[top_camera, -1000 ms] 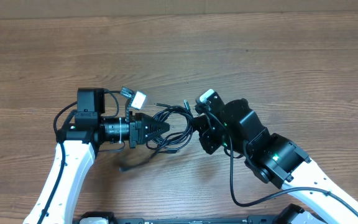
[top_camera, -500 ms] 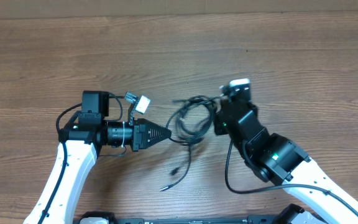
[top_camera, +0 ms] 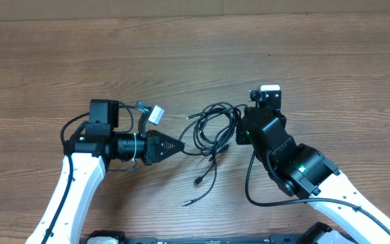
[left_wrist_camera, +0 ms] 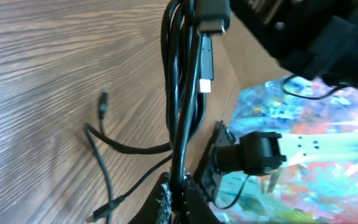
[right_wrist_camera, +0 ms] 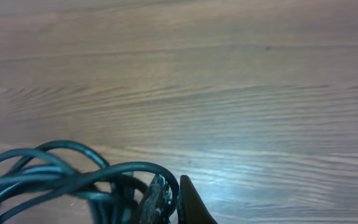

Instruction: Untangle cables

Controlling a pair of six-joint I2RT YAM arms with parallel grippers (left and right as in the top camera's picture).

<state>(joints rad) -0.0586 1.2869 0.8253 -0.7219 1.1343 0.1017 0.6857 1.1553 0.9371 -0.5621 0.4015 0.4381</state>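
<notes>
The cables (top_camera: 208,129) are a loose bundle of thin black loops hanging between my two grippers at mid-table. My left gripper (top_camera: 180,146) is shut on a strand at the bundle's left side. In the left wrist view the strands (left_wrist_camera: 178,124) rise from its jaws (left_wrist_camera: 178,198), with a silver-tipped plug (left_wrist_camera: 205,82) dangling. My right gripper (top_camera: 239,133) is shut on a loop at the bundle's right side; the loop (right_wrist_camera: 73,177) curls around its jaws (right_wrist_camera: 171,200). Two loose plug ends (top_camera: 199,180) trail toward the front edge.
The wooden table (top_camera: 283,54) stretches bare behind the arms. Thicker black wires fixed to the arms loop beside the left wrist (top_camera: 70,129) and under the right forearm (top_camera: 252,196). Another plug end (left_wrist_camera: 102,102) hangs above the wood.
My right gripper has pulled up and to the right with its loop. The bundle has opened out and two strand ends have slid down toward the front. My left gripper sank slightly.
</notes>
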